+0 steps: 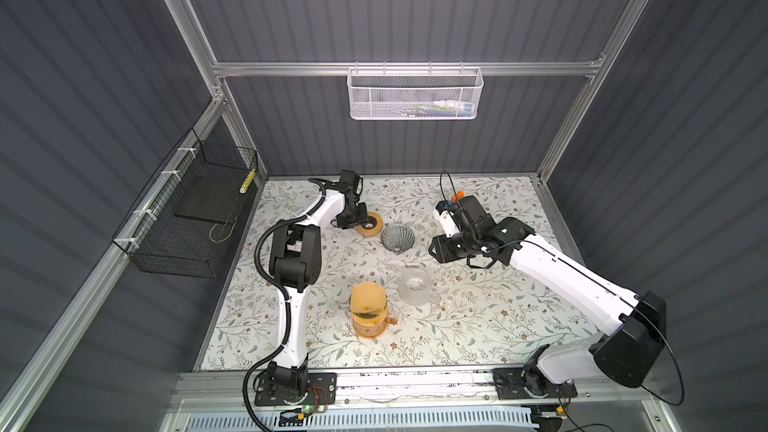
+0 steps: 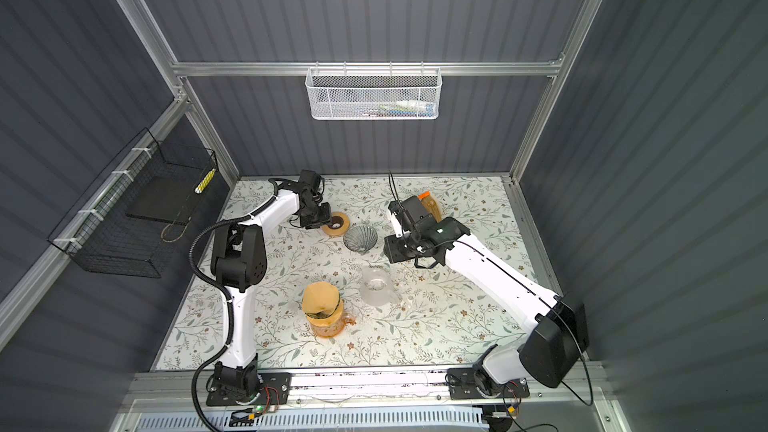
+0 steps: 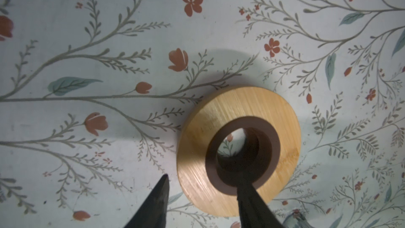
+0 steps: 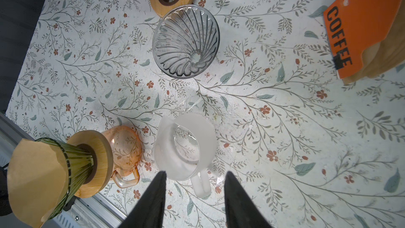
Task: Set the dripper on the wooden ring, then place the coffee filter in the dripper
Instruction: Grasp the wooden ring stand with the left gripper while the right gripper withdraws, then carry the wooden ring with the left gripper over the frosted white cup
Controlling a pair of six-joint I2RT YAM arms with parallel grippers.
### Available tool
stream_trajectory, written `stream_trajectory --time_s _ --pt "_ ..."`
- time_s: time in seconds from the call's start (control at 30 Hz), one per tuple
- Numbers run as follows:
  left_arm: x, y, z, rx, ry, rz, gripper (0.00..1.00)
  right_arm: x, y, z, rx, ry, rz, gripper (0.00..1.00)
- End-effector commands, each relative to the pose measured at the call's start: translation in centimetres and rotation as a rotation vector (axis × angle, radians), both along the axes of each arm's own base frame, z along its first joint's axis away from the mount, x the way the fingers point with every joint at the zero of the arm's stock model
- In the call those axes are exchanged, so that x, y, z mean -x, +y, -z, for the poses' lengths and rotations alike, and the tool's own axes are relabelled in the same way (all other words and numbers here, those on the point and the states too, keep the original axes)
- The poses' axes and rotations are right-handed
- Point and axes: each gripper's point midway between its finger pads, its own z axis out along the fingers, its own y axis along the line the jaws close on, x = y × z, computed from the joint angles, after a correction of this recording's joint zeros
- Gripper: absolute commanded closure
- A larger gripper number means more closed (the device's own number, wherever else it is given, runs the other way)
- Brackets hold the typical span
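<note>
Dripper (image 4: pixel 185 40) lies bare; left gripper (image 3: pixel 203 165) straddles ring (image 3: pixel 241 104) wall, jaws apart, likely to lift it; right gripper (image 4: pixel 195 173) gapes empty.

A wooden ring (image 1: pixel 370 225) crowds the dripper (image 1: pixel 397 238); its other sides stand clear

brown filter (image 1: pixel 367 296) in green dripper (image 4: pixel 74 165), grey dripper (image 1: pixel 397 238) lying tilted
</note>
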Motion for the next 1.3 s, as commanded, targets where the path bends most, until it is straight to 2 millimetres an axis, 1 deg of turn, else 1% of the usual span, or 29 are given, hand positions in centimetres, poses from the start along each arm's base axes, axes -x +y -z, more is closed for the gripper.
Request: stream_trajectory --time_s 0.0,0.4,0.7,0.77,0.8,0.9,0.97,1.03,1.1,1.27 --pt "-0.2 0.1 0.6 -0.032 0.017 0.017 0.5 -0.4 0.1 -0.7 -0.02 0.005 0.008 0.55" --pt "-1.2 -0.2 2.5 -0.044 0.031 0.021 0.55 -0.8 0.0 -0.1 -0.01 0.031 0.015 0.56" --pt "-1.2 0.3 3.3 -0.081 0.044 0.027 0.64 -0.9 -0.1 0.0 -0.011 0.033 0.02 0.56" --pt "-1.2 0.3 3.3 -0.081 0.046 0.031 0.68 -0.9 0.0 -0.1 -0.013 0.033 0.02 0.56" --pt "-1.1 0.2 3.3 -0.08 0.047 0.033 0.71 -0.9 0.0 0.0 -0.014 0.033 0.019 0.56" --pt "-1.1 0.2 3.0 -0.076 0.043 0.037 0.81 -0.9 0.0 0.1 -0.013 0.035 0.022 0.56" --pt "-0.9 0.0 2.6 -0.066 0.038 0.039 0.85 -0.8 0.0 0.0 -0.017 0.036 0.022 0.56" --pt "-0.9 -0.1 2.0 -0.053 0.029 0.043 0.87 -0.8 0.0 -0.1 -0.022 0.035 0.021 0.56" --pt "-0.8 -0.2 1.0 -0.042 0.017 0.041 0.88 -0.8 0.0 -0.3 -0.024 0.028 0.023 0.56" --pt "-0.3 -0.5 -2.1 -0.007 -0.027 0.039 0.9 -0.9 0.1 -0.7 -0.042 0.011 0.024 0.56"
